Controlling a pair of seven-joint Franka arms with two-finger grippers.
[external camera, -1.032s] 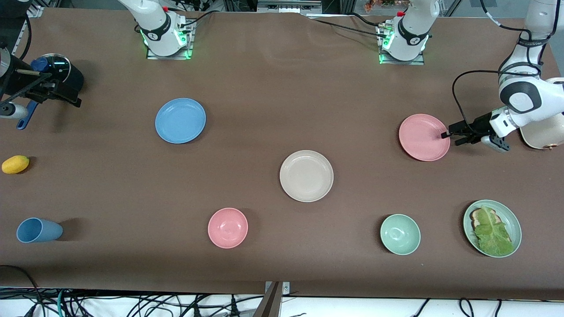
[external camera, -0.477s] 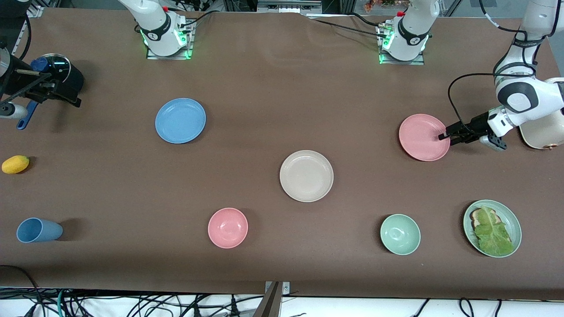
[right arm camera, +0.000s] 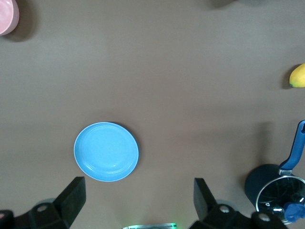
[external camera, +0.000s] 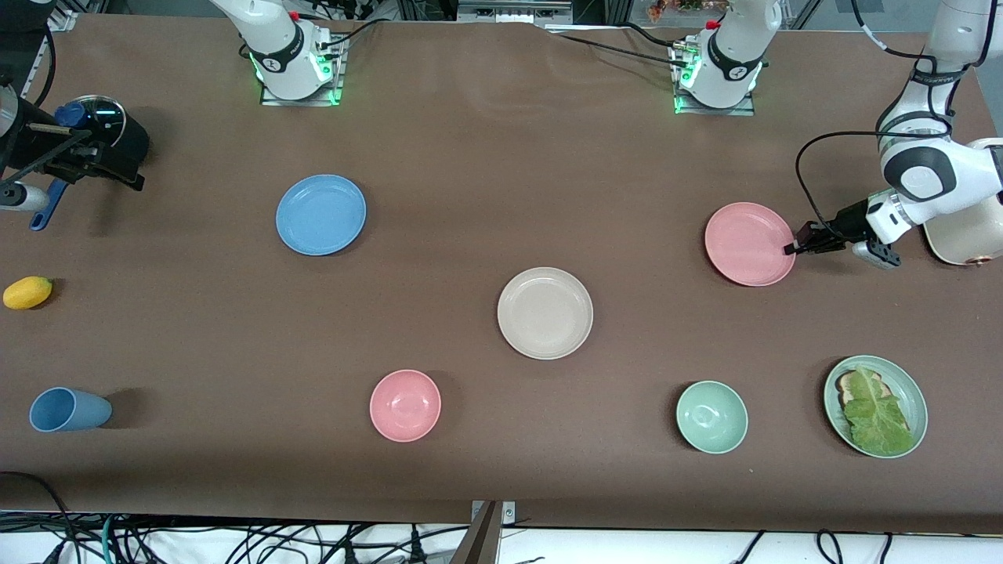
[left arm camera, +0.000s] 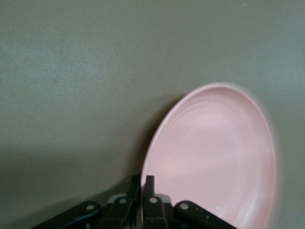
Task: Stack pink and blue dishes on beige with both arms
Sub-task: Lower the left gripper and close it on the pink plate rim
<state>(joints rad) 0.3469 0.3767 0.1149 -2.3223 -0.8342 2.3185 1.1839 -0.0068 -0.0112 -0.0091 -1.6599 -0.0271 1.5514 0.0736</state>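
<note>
While nothing yet rests on the beige plate (external camera: 544, 312), which lies bare near the middle of the tabletop (external camera: 486, 157), the task stands at its very first pickup. The left tool (external camera: 793, 248) sits low at the tabletop at the left arm's end, its fingers (left arm camera: 148, 183) pinched together on the rim of the pink plate (external camera: 749, 244); in the left wrist view the plate's edge runs between the two closed black tips. Whether the plate is lifted clear of the surface cannot be told, though that view shows it tilted and slightly blurred. The blue plate (external camera: 320, 214) lies flat and untouched toward the right arm's end, farther from the front camera than the beige plate and well apart from it. The right tool (right arm camera: 138, 195) hangs high over the tabletop near the blue plate, its fingers spread wide and holding nothing; that arm appears to wait. By this reading, one plate is gripped and none is stacked: both the pink and the blue plates remain to be carried to the beige plate and set on it. A pink bowl (external camera: 405, 405) stands nearer the front camera and plays no part.
</note>
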